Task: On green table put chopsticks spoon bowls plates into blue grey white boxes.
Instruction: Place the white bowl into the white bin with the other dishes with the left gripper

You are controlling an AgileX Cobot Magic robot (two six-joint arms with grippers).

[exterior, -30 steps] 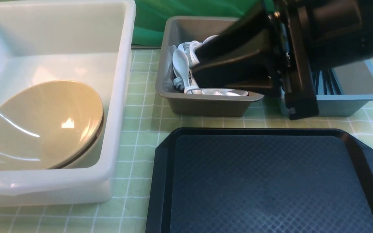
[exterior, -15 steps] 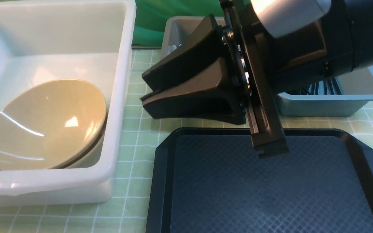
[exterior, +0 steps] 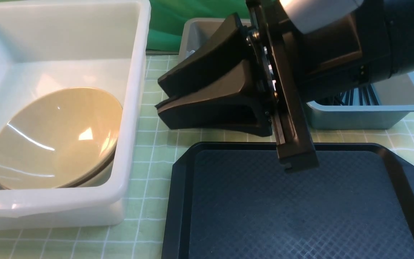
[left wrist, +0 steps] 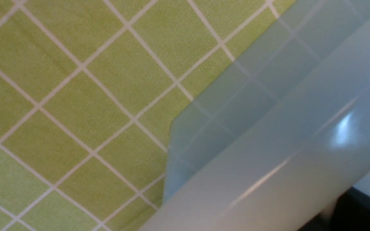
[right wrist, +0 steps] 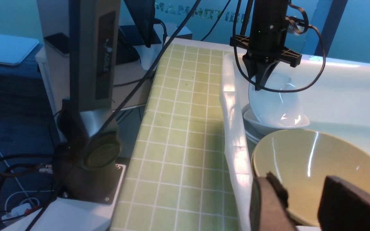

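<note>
White plate clamped by left end effector; right end effector parted, empty.

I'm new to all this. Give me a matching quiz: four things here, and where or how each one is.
1 bowls
2 chopsticks
3 white dish
4 tray

A in the blue bin
B pinched by the left gripper
C directly on the green cloth
D tan, stacked

Pairs: 1-D, 2-A, 3-B, 4-C
</note>
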